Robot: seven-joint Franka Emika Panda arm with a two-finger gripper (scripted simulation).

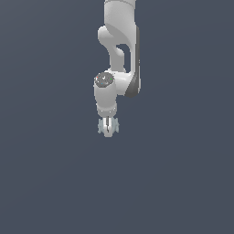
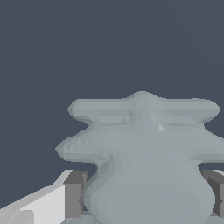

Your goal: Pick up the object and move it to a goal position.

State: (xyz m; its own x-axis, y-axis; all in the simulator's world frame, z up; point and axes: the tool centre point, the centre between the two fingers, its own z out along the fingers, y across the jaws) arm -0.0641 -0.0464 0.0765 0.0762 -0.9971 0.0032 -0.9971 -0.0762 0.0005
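One pale lobed object (image 2: 144,148), seemingly rigid and light, is sitting between the pincer (image 1: 107,128) fingers (image 2: 75,192), which are closing on its rounded body.

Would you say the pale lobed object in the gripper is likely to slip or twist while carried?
Possibly. The pale object has bulging, uneven lobes, so the gripper fingers meet curved surfaces, which may let it pivot. It looks rigid, probably not floppy.

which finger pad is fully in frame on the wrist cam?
The dark grey finger pad beside the white link; the other pad is cut by the frame edge. Both press the pale grey lobed object.
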